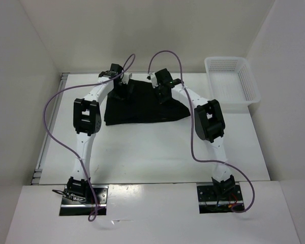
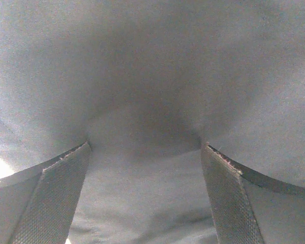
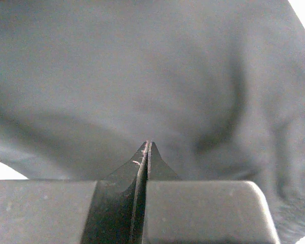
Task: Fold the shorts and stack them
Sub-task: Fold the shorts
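Observation:
The black shorts [image 1: 142, 109] lie spread on the white table at the middle back. My left gripper [image 1: 123, 91] is over their far left part. In the left wrist view it [image 2: 145, 147] is open, with both fingertips [image 2: 76, 162] down against the dark fabric [image 2: 152, 76], which fills the gap and the view. My right gripper [image 1: 162, 94] is over the middle of the shorts. In the right wrist view it [image 3: 148, 143] is shut, its tips against the fabric [image 3: 142, 76]; no cloth shows between them. No label mark shows.
A white mesh basket [image 1: 251, 84] stands at the back right of the table [image 1: 142, 152], right of the shorts. White walls enclose the table on the left, back and right. Purple cables loop over both arms.

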Controlling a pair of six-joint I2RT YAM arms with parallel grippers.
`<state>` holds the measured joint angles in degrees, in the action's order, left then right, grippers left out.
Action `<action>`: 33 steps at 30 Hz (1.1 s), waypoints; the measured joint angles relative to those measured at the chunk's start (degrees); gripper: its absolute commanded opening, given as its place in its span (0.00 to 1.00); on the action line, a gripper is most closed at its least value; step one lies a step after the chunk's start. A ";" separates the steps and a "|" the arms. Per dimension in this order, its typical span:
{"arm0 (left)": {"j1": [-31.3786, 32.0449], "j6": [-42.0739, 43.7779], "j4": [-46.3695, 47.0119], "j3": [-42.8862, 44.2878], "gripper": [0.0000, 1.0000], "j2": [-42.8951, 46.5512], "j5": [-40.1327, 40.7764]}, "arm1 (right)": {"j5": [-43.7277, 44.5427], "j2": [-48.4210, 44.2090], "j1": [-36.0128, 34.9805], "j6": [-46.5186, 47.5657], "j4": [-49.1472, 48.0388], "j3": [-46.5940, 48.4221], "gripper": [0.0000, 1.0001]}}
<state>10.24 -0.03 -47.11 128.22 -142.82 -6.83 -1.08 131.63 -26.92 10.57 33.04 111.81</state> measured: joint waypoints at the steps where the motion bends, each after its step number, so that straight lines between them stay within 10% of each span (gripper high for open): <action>1: 0.11 0.04 0.00 0.00 0.96 0.00 0.28 | -0.76 -0.90 -1.01 0.57 -0.09 -0.52 0.00; 33: 1.07 0.31 3.87 -4.87 0.96 2.19 2.95 | -6.45 -14.36 -12.55 7.56 -0.63 -25.09 0.00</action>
<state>11.31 0.27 -43.24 123.35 -140.64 -3.88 -7.53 117.27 -39.46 18.13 32.40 86.72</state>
